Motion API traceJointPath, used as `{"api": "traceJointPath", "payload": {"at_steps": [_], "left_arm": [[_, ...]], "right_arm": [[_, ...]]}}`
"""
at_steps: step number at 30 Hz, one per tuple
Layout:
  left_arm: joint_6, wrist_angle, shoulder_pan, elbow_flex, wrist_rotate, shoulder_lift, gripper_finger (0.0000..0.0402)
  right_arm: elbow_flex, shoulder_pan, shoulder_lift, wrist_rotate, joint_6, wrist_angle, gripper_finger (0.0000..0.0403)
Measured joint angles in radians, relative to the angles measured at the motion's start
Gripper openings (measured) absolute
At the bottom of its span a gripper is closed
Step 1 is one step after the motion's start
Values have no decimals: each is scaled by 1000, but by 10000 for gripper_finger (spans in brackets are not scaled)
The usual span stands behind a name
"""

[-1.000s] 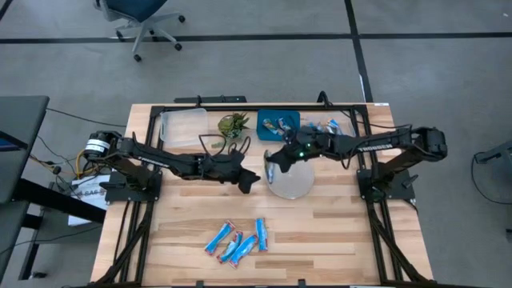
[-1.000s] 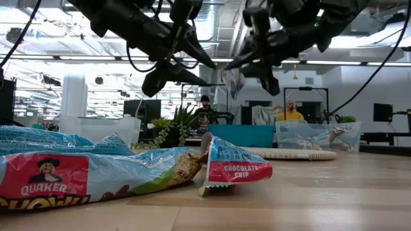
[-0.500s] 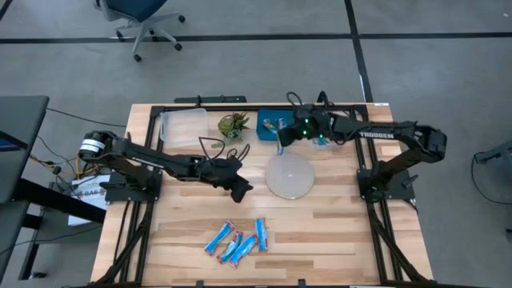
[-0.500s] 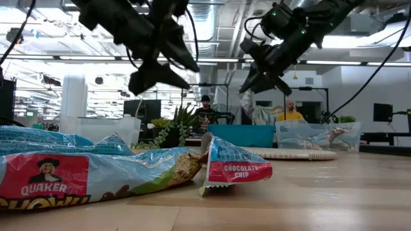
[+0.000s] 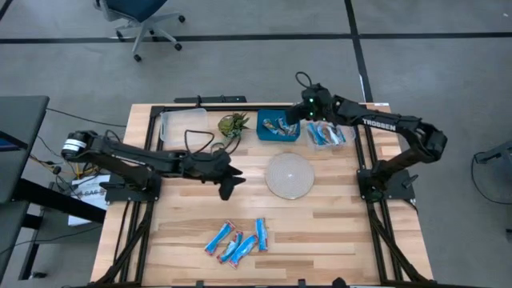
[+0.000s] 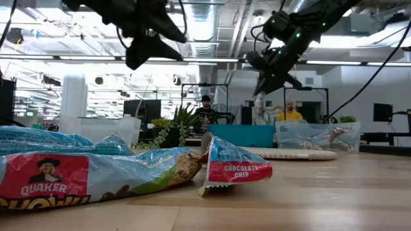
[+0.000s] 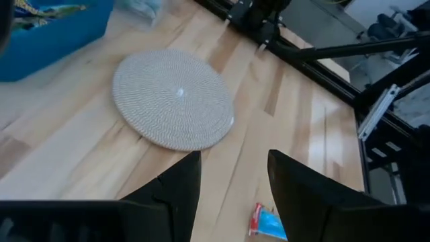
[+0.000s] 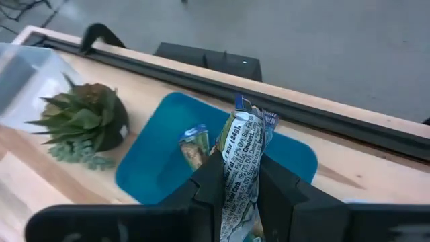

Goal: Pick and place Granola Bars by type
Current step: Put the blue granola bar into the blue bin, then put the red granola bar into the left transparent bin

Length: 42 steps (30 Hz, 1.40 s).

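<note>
Your right gripper (image 8: 236, 176) clenched on a granola bar (image 8: 240, 168) above the blue tray (image 5: 279, 126), your left gripper (image 5: 227, 186) released over the worktop (image 5: 336, 224), four bars (image 5: 238, 240) at its front edge

Bare worktop (image 5: 344, 216) lies open either side of the granola bars (image 5: 237, 240). Back edge crowded: clear tub (image 5: 181, 126), succulent (image 5: 233, 125), blue tray (image 5: 278, 126), woven mat (image 5: 289, 175) in front.

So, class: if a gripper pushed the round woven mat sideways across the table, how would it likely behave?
The woven mat lies flat on the table, so it would probably slide, not roll or tip. Its coiled weave suggests it is light and somewhat flexible, so one edge might lift or buckle.
</note>
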Motion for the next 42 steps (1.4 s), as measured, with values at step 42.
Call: {"api": "traceJointPath", "payload": {"at_steps": [42], "left_arm": [[-58, -8, 1, -295, -67, -494, 165]], "right_arm": [[391, 75, 339, 51, 16, -384, 141]]}}
